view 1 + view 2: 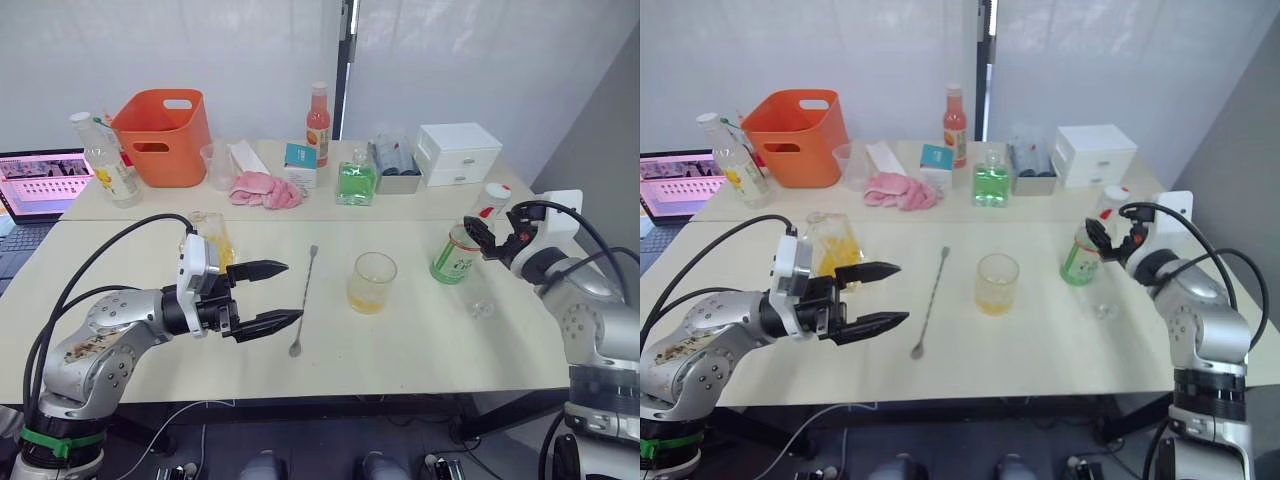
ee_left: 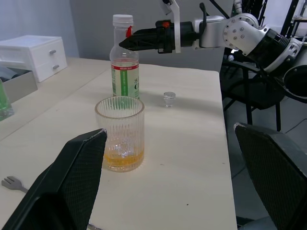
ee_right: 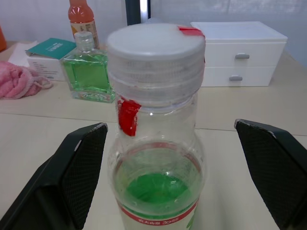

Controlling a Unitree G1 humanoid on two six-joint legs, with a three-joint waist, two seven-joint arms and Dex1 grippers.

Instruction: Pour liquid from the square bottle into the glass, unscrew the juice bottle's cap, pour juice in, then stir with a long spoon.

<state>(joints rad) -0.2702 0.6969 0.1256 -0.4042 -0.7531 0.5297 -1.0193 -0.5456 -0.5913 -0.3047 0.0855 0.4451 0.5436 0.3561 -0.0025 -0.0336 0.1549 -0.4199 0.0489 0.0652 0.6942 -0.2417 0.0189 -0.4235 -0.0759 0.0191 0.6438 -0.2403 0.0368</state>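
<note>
1. The glass (image 1: pixel 373 282) is taken as the landmark. It stands upright near the middle of the table (image 1: pixel 420 350), and a shallow layer of yellow-orange liquid is seen in its bottom, so the first pour is judged to be done.

2. The juice bottle (image 1: pixel 459 252) stands upright to the right of the glass, well apart from it. The juice bottle's cap (image 3: pixel 154 56) is seated on the neck, with a red tab hanging below its rim, so unscrewing is judged to be the step in hand.

3. The right gripper (image 1: pixel 494 236) is held a little below the cap on the bottle's far side from the glass. Its fingers are spread wide to either side of the bottle and are not touching it; nothing is held.

4. The long spoon (image 1: pixel 303 300) lies flat just left of the glass, its bowl toward the robot, presumably left within reach for stirring.

5. The left gripper (image 1: pixel 271 296) hovers left of the spoon, fingers parted wide and empty, pointing toward the glass.

6. The square bottle (image 1: pixel 832 245) stands further left of the glass, behind the left gripper, apparently set aside.

7. A small clear stopper (image 2: pixel 169 98) lies on the table to the right of the glass, nearer the robot than the juice bottle.

8. The juice bottle's label is green and white with a red band; its small print cannot be read.
</note>
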